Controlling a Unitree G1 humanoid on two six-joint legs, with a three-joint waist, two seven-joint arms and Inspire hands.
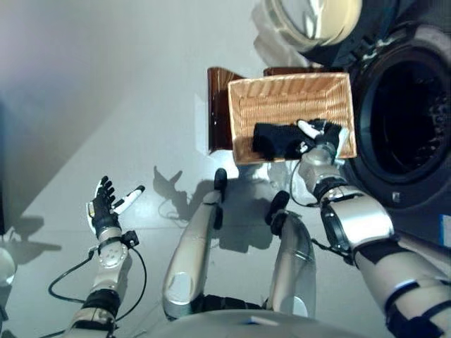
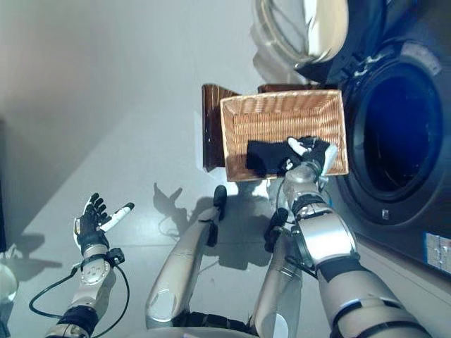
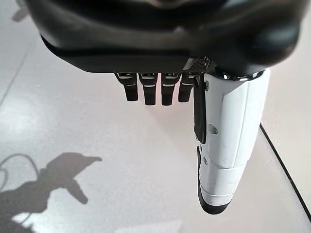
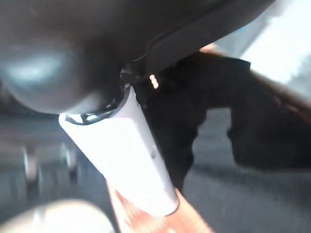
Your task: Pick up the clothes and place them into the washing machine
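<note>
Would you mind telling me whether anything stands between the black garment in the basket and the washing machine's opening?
Nothing visible does. The black garment lies in the wicker basket beside the washing machine's drum, whose door is swung open. The right hand is on the garment.

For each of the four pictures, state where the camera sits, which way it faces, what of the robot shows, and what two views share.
Left eye view: head, looking down; both arms, woven wicker basket, open washing machine drum.
Right eye view: same scene, slightly offset.
Left wrist view: along the open left robot hand at grey floor.
Right wrist view: along the right robot hand at black cloth.
Both eyes share the basket.
</note>
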